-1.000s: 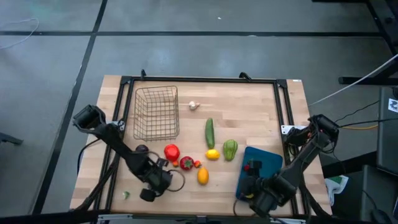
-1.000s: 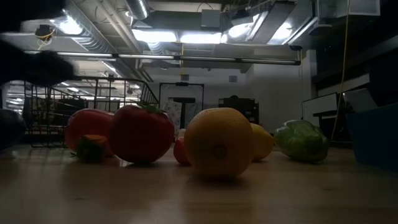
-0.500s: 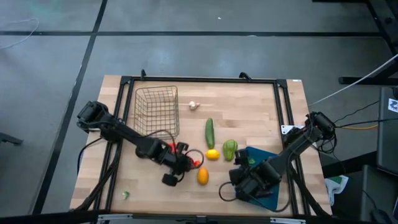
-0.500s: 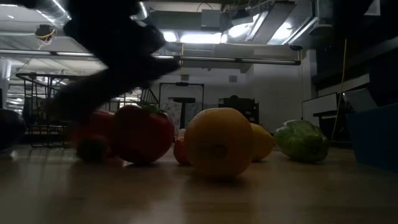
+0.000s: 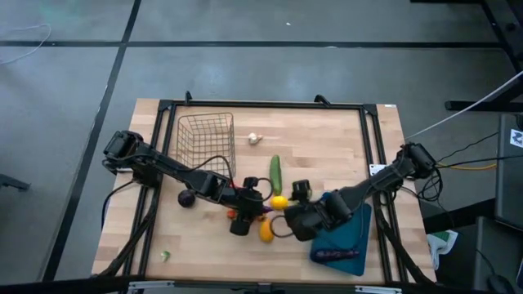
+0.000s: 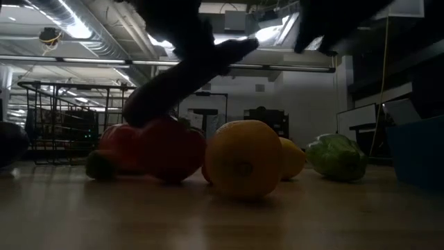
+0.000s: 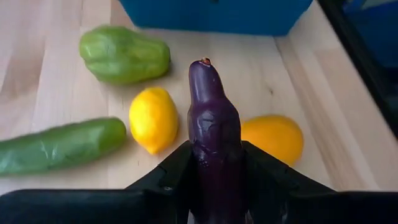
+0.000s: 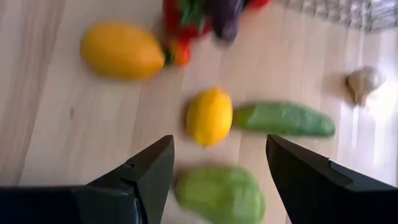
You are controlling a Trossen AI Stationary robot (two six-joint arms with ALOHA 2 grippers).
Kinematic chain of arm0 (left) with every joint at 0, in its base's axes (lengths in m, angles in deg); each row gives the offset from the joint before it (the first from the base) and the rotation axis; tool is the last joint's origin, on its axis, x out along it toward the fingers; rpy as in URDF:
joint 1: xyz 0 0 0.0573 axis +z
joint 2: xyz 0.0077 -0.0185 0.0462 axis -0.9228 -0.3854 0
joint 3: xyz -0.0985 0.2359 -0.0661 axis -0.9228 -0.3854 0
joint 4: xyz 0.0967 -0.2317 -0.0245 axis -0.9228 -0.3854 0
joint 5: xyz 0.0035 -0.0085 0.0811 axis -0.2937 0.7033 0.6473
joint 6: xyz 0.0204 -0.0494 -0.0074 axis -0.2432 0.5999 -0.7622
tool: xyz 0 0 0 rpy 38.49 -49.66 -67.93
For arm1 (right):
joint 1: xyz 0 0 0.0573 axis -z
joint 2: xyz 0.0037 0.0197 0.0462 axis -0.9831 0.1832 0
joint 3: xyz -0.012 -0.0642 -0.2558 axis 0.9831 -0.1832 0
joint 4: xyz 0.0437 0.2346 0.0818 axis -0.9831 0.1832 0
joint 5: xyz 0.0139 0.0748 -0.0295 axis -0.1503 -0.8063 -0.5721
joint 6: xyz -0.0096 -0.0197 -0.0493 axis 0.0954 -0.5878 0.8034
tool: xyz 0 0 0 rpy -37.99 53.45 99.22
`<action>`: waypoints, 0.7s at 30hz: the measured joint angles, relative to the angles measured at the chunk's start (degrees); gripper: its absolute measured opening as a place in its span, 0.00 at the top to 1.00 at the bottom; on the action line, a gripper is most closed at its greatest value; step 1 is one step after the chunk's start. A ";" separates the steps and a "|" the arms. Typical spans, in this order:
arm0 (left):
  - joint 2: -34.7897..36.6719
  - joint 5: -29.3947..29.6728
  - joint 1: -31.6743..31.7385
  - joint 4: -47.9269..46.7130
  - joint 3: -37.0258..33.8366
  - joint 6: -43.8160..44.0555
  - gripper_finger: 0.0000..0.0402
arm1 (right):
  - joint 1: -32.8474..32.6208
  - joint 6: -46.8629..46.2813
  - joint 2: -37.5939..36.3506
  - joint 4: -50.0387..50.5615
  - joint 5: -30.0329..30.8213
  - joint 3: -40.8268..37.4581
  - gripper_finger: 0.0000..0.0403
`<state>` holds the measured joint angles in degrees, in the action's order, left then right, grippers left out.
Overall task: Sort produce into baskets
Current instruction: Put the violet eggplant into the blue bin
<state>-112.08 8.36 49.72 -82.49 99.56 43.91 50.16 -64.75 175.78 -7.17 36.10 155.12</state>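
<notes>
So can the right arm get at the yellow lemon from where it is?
Probably yes: the right end effector hangs open just above the small yellow lemon, with bare table around it; the green cucumber lies close beside.

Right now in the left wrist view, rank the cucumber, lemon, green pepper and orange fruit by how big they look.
1. cucumber, longest, though partly cut off by the frame edge
2. green pepper
3. lemon and orange fruit: they look alike, and the held eggplant hides part of the orange one.

Lemon lies between cucumber and orange.
</notes>
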 joint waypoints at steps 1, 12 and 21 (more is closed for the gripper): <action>0.01 -0.01 0.08 0.56 0.00 0.00 0.71 | 0.57 0.85 0.00 -1.84 0.00 0.00 0.37; 0.02 0.19 0.14 4.96 0.02 -0.05 0.71 | 4.31 6.66 0.00 -13.88 -7.17 0.00 0.37; 0.04 0.35 0.25 8.85 0.04 -0.09 0.71 | 4.18 6.67 0.00 -16.47 -8.54 0.00 0.38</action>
<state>-112.03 8.71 49.97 -73.64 99.61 43.82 54.34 -58.08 175.78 -23.64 27.55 155.12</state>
